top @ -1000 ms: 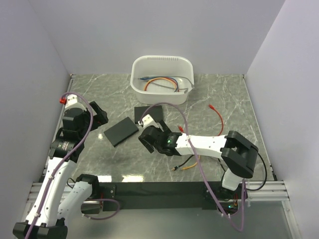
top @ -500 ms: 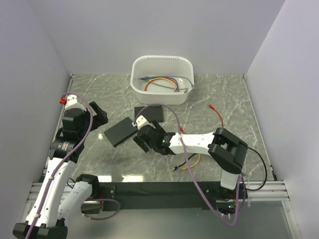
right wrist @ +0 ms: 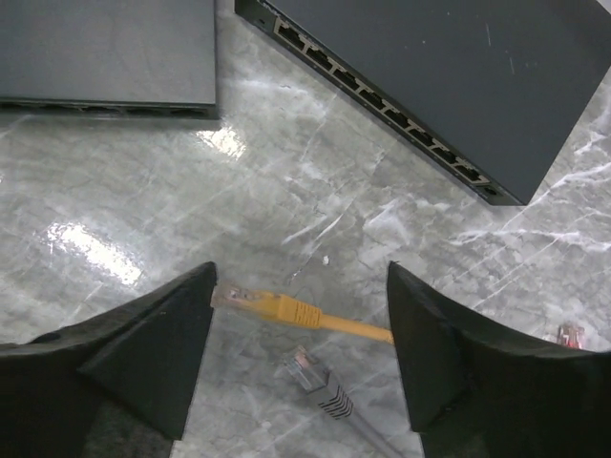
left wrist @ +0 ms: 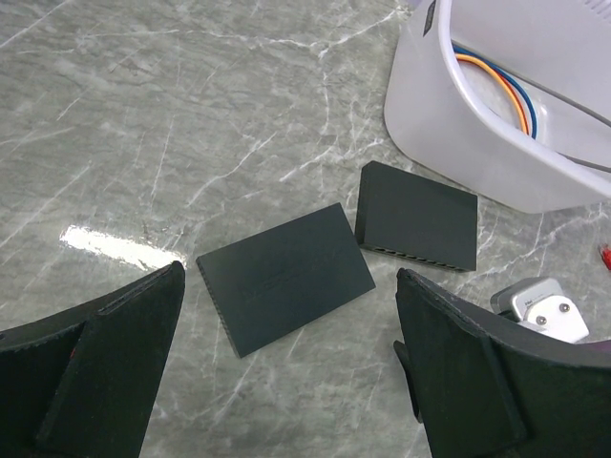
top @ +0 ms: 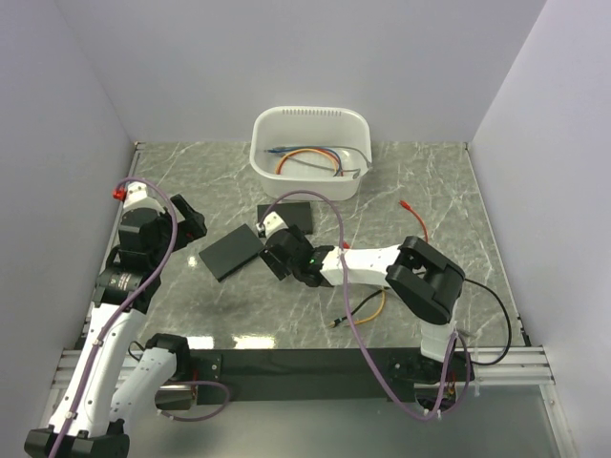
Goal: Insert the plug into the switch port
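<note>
Two flat black switches lie side by side, the left one (top: 230, 252) and the right one (top: 286, 214). In the right wrist view the right switch (right wrist: 430, 76) shows a row of ports (right wrist: 382, 107) along its near edge. An orange plug (right wrist: 267, 306) and a grey plug (right wrist: 320, 382) lie on the marble between the fingers of my right gripper (right wrist: 301, 343), which is open; the orange plug's tip is next to the left finger (right wrist: 153, 353). From above, my right gripper (top: 277, 253) sits just below the two switches. My left gripper (top: 186, 221) hangs open and empty to their left.
A white bin (top: 310, 151) with coiled cables stands at the back. A red cable (top: 415, 219) lies to the right, an orange cable loop (top: 370, 307) near the front. The left wrist view shows both switches (left wrist: 286, 277) and the bin wall (left wrist: 506, 124).
My right arm has reached further left and towards the switches, bringing its fingers down around the orange plug, and its jaws have narrowed a little. The left arm has not moved.
</note>
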Controlling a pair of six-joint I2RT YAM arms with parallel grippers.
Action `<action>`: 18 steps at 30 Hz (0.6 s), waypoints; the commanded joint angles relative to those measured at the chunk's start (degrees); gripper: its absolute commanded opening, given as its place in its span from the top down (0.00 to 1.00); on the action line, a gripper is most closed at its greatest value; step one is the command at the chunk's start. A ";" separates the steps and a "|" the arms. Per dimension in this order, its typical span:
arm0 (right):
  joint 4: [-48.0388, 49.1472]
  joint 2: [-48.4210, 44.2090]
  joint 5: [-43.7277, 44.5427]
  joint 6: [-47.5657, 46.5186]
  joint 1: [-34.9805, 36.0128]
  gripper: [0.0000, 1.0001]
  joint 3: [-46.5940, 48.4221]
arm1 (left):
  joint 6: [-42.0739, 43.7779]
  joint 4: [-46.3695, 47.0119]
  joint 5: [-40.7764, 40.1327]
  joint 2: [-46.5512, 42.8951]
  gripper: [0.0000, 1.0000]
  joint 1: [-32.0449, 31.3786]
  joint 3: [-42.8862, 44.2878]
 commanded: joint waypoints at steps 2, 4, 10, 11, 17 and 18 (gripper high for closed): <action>2.43 -0.83 -0.55 0.84 0.01 0.25 -0.75 | 1.54 0.20 0.35 -0.15 0.02 0.01 0.14; 1.99 -1.00 -0.55 1.28 0.01 0.28 -1.02 | 1.45 0.20 0.26 -0.06 0.02 0.01 0.22; 1.64 -0.22 1.38 2.51 -0.25 0.48 -1.28 | 1.37 0.02 0.18 0.38 0.02 0.01 0.23; 1.12 0.31 1.21 2.43 -0.25 0.51 -0.76 | 1.37 0.02 0.09 0.30 0.02 0.01 0.31; 0.85 -2.31 0.77 2.78 -0.07 0.71 -0.84 | 1.28 0.02 -0.26 0.91 0.02 0.01 0.22; 0.85 -3.37 0.68 2.78 0.01 0.73 -1.10 | 1.28 -0.07 -0.26 1.00 0.02 0.01 0.31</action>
